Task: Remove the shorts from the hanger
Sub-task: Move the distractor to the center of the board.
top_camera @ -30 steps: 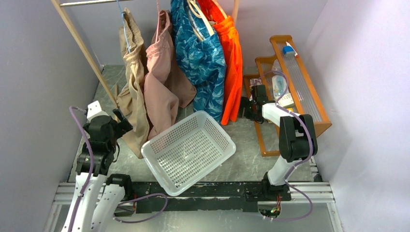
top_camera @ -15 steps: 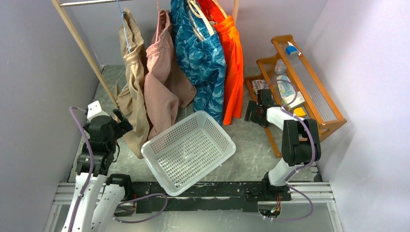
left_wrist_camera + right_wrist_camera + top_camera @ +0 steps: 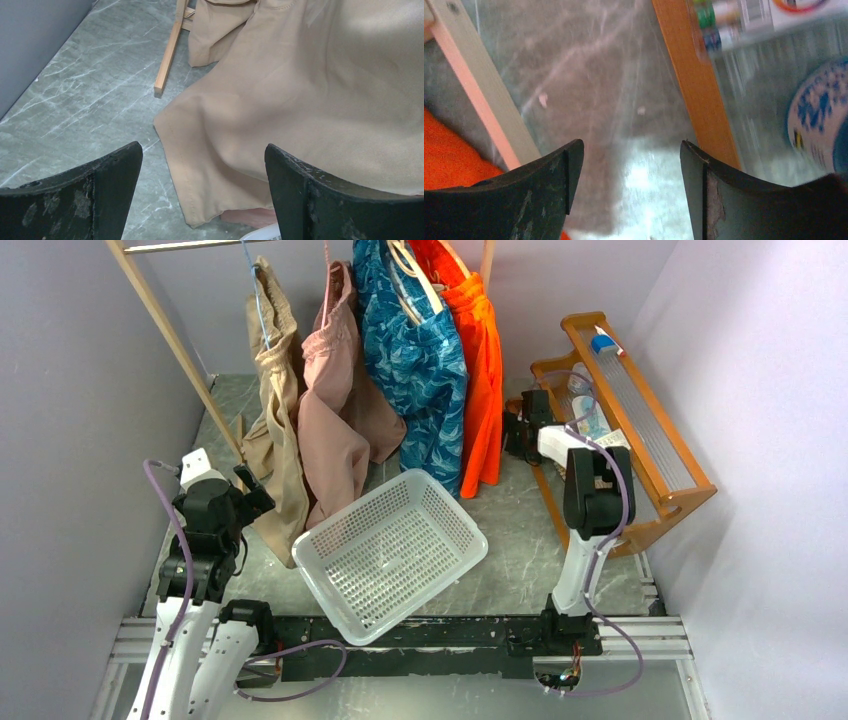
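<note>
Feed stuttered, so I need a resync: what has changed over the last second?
The right gripper reached farther out, toward the orange shorts, jaws open and empty. The wooden rack had its near end shift right. The left gripper, the other three shorts and the white basket stayed put.

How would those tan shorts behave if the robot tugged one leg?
Probably floppy: the tan shorts hang in loose folds, hem slumped on the table. Likely light, since the fabric looks thin. A tug may swing them, as only the waist is hung.
</note>
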Tool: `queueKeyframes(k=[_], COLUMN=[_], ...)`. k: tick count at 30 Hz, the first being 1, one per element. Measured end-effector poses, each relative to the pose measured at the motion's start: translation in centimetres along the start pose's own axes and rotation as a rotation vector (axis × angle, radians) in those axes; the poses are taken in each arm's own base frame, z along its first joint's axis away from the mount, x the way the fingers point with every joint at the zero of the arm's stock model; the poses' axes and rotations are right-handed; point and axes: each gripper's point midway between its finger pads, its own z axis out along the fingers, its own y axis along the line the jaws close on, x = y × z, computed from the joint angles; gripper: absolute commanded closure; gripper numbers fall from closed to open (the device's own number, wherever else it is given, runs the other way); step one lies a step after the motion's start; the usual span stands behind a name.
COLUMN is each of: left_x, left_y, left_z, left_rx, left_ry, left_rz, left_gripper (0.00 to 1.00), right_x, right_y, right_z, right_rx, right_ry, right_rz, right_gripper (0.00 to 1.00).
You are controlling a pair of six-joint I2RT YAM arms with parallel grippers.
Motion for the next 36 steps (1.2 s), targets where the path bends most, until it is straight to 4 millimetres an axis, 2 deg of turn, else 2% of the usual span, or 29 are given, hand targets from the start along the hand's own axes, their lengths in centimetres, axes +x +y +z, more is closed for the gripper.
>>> queueKeyframes(k=[3, 10, 20, 24, 26, 28, 30, 33, 36], left_x=[0.0, 0.0, 0.0, 0.0, 0.0, 0.0, 0.0, 0.0, 0.0], left_y=[0.0, 0.0, 0.0, 0.0, 0.0, 0.0, 0.1, 0.1, 0.1], left_z=[0.0, 0.0, 0.0, 0.0, 0.0, 0.0, 0.0, 0.0, 0.0], left_rx=[0.0, -0.001, -0.001, -0.001, -0.002, -0.004, -0.007, -0.008, -0.008], left_ry=[0.0, 0.002, 0.001, 0.002, 0.002, 0.001, 0.0, -0.001, 0.0], left_rz=[0.0, 0.001, 0.001, 0.0, -0.002, -0.003, -0.006, -0.007, -0.007], left_gripper=[0.05, 0.05, 0.05, 0.05, 0.05, 0.05, 0.05, 0.05, 0.05], right_x=[-1.4, -3.5, -4.0, -3.9, -3.7, -3.4, -3.3, -4.4, -5.0], right_y=[0.5, 1.0, 0.6, 0.8, 1.0, 1.4, 1.9, 3.3, 4.1], right_z=[1.7, 3.4, 3.7, 3.4, 2.6, 0.8, -1.8, -6.3, -9.9], right_rx=[0.003, 0.013, 0.041, 0.016, -0.004, -0.029, -0.059, -0.123, -0.148], right_ry=[-0.009, -0.039, -0.06, -0.043, -0.032, -0.035, -0.052, -0.122, -0.186], right_rz=[-0.008, -0.016, -0.018, -0.027, -0.023, -0.013, -0.006, -0.006, 0.002], right_gripper=[0.26, 0.26, 0.26, 0.22, 0.19, 0.17, 0.16, 0.15, 0.13])
